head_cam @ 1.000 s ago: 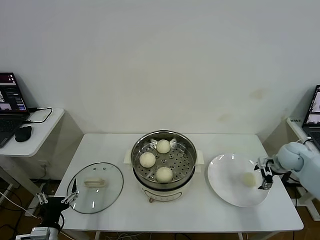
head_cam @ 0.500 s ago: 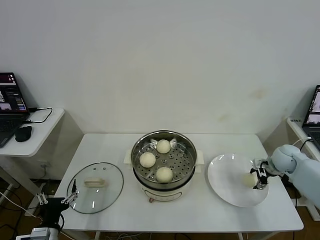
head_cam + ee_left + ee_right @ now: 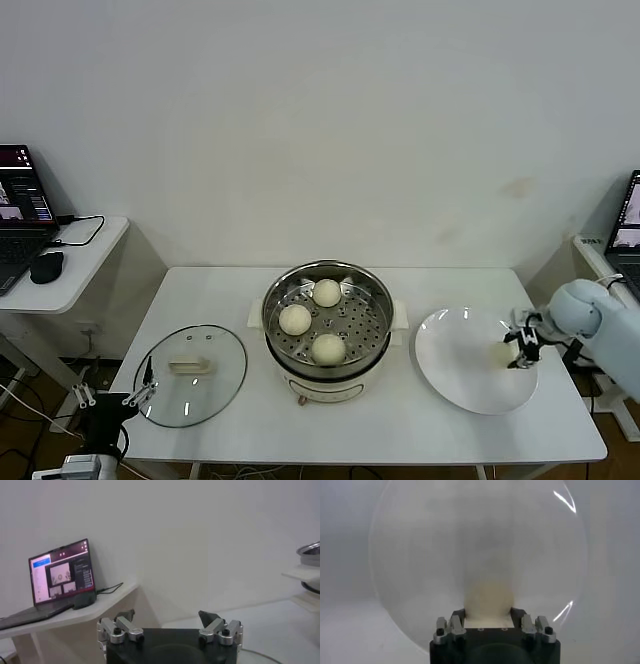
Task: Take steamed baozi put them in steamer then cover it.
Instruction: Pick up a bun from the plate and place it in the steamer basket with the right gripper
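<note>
The steamer (image 3: 275,297) stands at the table's middle with three baozi on its perforated tray (image 3: 327,292) (image 3: 295,319) (image 3: 328,348). The fourth baozi (image 3: 499,354) is at the right part of the white plate (image 3: 455,365). My right gripper (image 3: 519,350) is shut on that baozi; in the right wrist view the baozi (image 3: 488,597) fills the gap between the fingers of the gripper (image 3: 487,613), over the plate (image 3: 420,555). The glass cover (image 3: 215,385) lies flat on the table left of the steamer. My left gripper (image 3: 112,402) is parked open at the table's front left corner, open too in its wrist view (image 3: 169,616).
A side table at the left holds a laptop (image 3: 18,215) and a mouse (image 3: 46,266). Another laptop (image 3: 628,225) stands at the right edge. The left wrist view shows the left laptop (image 3: 62,575) and the steamer's rim (image 3: 311,550).
My right gripper was already over the plate at the baozi, and has now closed round it. The left arm has not moved.
</note>
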Robot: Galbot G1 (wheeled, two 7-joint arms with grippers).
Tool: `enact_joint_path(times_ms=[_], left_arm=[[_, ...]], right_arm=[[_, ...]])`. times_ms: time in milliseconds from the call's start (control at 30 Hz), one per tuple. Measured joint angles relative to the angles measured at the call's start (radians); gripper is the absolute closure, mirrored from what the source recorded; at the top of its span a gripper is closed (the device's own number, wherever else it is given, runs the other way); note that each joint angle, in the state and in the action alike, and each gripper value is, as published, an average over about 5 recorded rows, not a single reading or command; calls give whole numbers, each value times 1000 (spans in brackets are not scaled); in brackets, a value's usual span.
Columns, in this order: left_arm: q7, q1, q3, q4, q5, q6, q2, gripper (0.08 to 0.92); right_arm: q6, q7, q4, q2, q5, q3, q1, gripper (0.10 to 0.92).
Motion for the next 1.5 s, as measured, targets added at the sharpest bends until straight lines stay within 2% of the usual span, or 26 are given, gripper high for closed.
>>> enact_joint_path(times_ms=[433,767,1133,1500], left_arm=[[0,-13,16,-6,3,-3,3,177],[1,-20,19,-7,1,-3,0,177],[1,-20,14,-2,4,-5,-17,177],[0,-13,2,0,5,-18,-29,177]], right_arm=[[-113,24,170,-20,247,-280,411,441],[-255,109,292,97,495,-533,708,438],[-394,252,318,279,694,-649,766,440],[-448,313,276,410,734,-706,738,437]])
